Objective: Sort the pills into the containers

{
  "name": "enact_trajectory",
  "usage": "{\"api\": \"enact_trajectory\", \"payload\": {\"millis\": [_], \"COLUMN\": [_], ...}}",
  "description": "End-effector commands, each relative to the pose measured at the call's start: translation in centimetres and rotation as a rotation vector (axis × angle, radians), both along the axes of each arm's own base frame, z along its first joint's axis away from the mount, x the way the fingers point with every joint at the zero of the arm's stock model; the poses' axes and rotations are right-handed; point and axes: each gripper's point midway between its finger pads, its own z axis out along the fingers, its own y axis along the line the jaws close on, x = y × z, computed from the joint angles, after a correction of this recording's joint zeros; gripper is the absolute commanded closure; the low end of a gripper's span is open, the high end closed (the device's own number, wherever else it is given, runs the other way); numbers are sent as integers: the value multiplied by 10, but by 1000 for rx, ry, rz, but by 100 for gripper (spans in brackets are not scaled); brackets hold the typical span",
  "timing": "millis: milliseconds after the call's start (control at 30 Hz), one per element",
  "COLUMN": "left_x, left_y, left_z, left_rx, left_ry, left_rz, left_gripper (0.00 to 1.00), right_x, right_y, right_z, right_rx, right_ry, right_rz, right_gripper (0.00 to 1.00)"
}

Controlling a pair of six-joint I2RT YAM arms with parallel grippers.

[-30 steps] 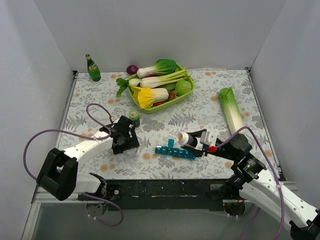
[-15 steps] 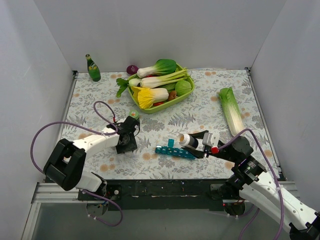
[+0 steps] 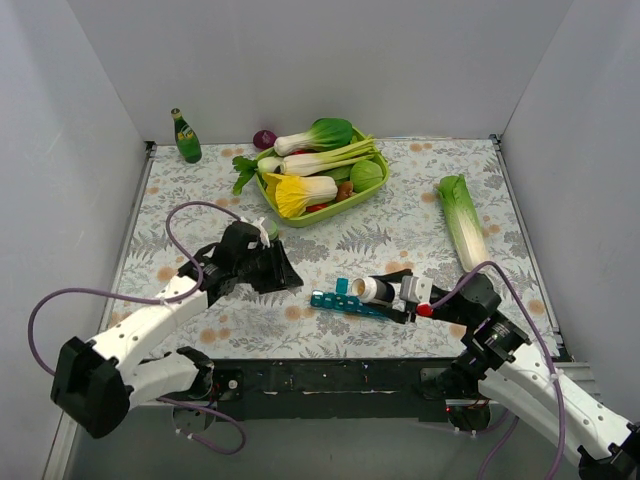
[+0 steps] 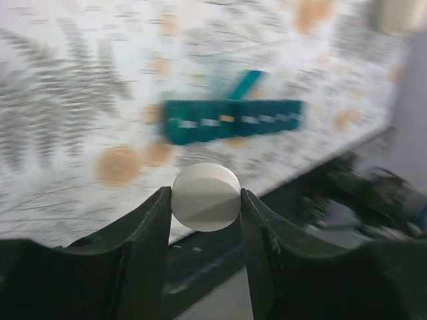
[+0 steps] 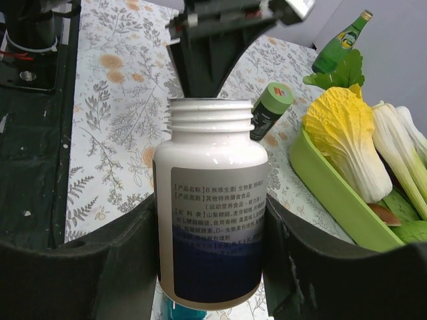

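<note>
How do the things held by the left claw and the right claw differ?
The left claw pinches a small white cap by its rim; the right claw grips a labelled bottle around its body. The cap is a flat disc; the bottle is uncapped, threaded mouth open. Both are white and clamped.

Teal pill organiser (image 3: pixel 350 303), white cap (image 4: pixel 205 197), white bottle (image 5: pixel 211 220), lime-green basket (image 5: pixel 325 193), fern-print tablecloth (image 3: pixel 400 232)
</note>
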Motion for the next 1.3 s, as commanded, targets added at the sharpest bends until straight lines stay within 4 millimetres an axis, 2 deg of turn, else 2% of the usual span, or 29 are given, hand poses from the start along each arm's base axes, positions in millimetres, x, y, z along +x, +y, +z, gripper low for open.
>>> {"api": "enact_trajectory", "payload": {"millis": [0,33,67,133,333,467,633,1033,1267], "left_x": [-37,-39,-37,-39,-34,-31,-33,-31,-31], "left_y": [-70,-74,-81,-88,-114,-122,-127,-124,-125], "left_z": [105,115,133,145,154,155,147,124,127], "left_rx": [-549,-598,-685,-768,-816,-843,-830,-741,-742], "left_ry": [-43,-36,-49,-63,-56,-58,-32,-2,-6], "left_rz": [-310,-307,-300,-307,-274,-266,-265,-225,-235], "left_gripper": [85,85,85,85,86,86,87,88,88], "right_x": [8,13,16,21,29,35,38,40,37], "right_y": [2,1,2,1,2,3,3,4,6], "right_z": [6,7,5,6,3,4,4,6,5], "right_rx": [-12,-16,-26,-37,-77,-93,-109,-131,-133], "right_ry": [-61,-69,-65,-67,-45,-34,-29,-13,-3], "right_rz": [-11,-31,-39,-62,-87,-102,-115,-114,-93], "right_gripper": [91,91,91,91,92,92,92,93,93]}}
